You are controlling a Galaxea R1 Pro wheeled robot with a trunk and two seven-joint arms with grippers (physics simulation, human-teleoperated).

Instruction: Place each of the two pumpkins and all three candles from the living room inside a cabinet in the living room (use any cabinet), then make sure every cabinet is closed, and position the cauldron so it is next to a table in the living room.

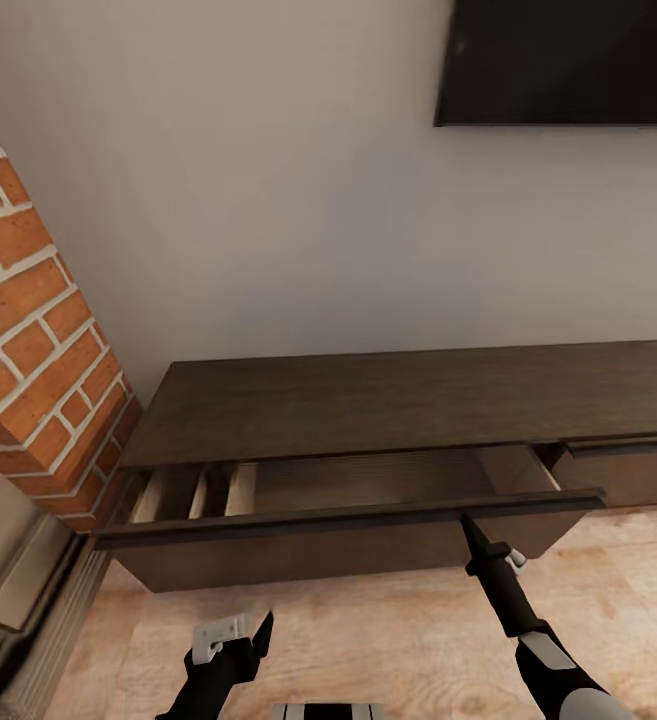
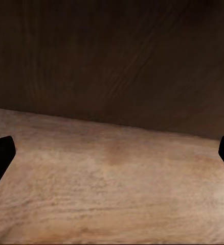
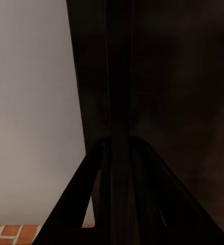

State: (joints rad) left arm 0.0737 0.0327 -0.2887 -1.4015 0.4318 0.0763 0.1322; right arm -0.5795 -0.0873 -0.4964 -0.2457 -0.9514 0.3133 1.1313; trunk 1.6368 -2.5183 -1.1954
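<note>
Head view, dark-brown cabinet [image 1: 388, 400], drawer open

Right claw [image 1: 465, 523] pinched (left [image 1: 264, 628] spread)

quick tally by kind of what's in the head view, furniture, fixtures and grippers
cabinet: 1, its drawer pulled open
brick column: 1
dark wall screen: 1
grippers: 2, left gripper, right gripper at the drawer front's top edge
total: 5

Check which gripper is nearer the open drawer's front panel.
Right. The right gripper is at the top edge of the drawer front of the cabinet, fingers closed on it. The left gripper hangs low above the floor, short of the panel.
</note>
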